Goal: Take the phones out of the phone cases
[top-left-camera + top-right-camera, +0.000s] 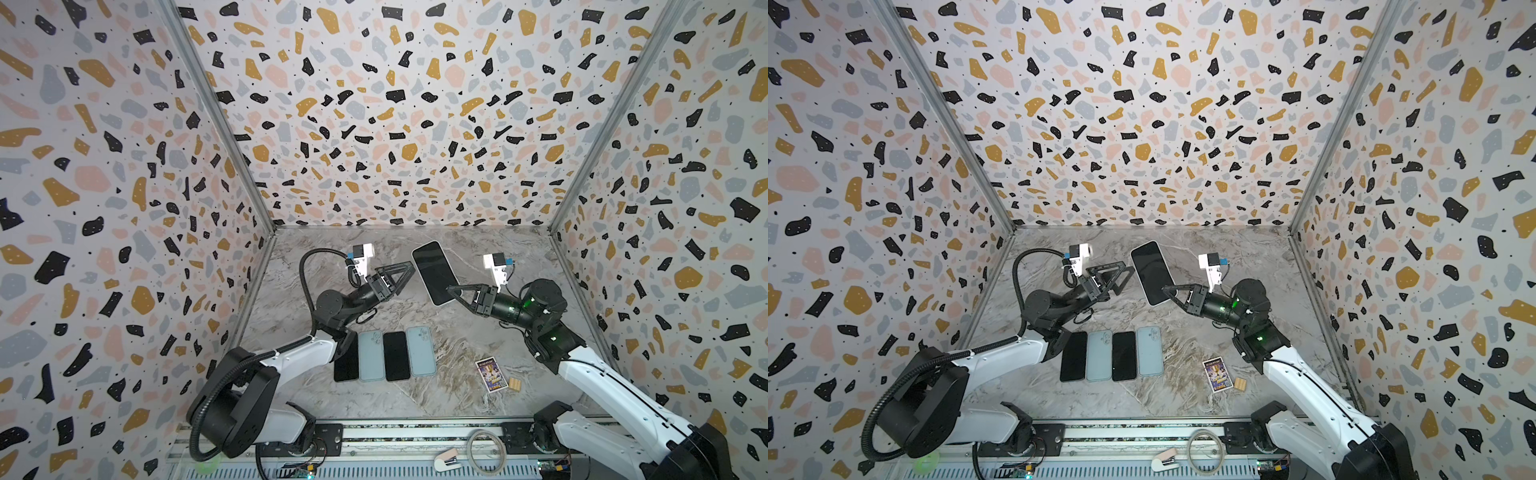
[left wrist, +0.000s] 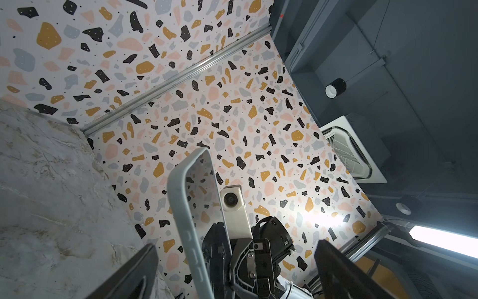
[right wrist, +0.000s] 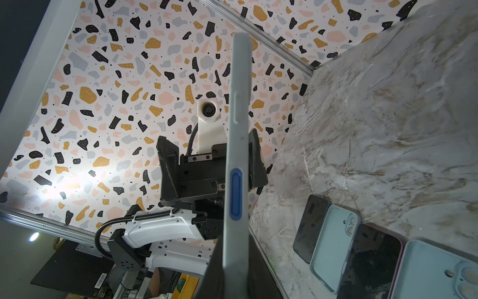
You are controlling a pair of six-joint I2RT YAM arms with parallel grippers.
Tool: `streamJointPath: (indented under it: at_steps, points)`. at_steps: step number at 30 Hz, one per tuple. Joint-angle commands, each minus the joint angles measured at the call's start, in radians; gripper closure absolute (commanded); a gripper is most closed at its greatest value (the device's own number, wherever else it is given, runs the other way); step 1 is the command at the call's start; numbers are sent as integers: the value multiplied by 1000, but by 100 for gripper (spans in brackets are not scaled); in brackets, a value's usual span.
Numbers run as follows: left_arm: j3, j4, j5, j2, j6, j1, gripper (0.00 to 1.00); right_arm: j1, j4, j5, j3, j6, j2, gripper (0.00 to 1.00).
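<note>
Marble table below: the right gripper clamps the phone aloft by its 5 o'clock end. Spread wide at its 9 o'clock, the left gripper should pinch only the case rim, then peel.

Phone case pale blue, phone black, table marbled.

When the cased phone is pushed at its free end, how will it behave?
The cased phone looks stiff, so it probably pivots rather than bends. The right pincer grips only one end, so it may slip.
</note>
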Motion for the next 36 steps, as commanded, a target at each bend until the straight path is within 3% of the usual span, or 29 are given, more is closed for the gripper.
streamJointPath:
  at_steps: [1,20,36]
  points:
    - [33,120,30,22,-12,-13,7,13,114,-29,7,10,-35,100]
    - [64,179,71,96,-54,-54,38,25,101,-32,-5,-11,-31,100]
    - [72,120,99,100,-24,-56,62,27,33,-36,-7,-72,-38,100]
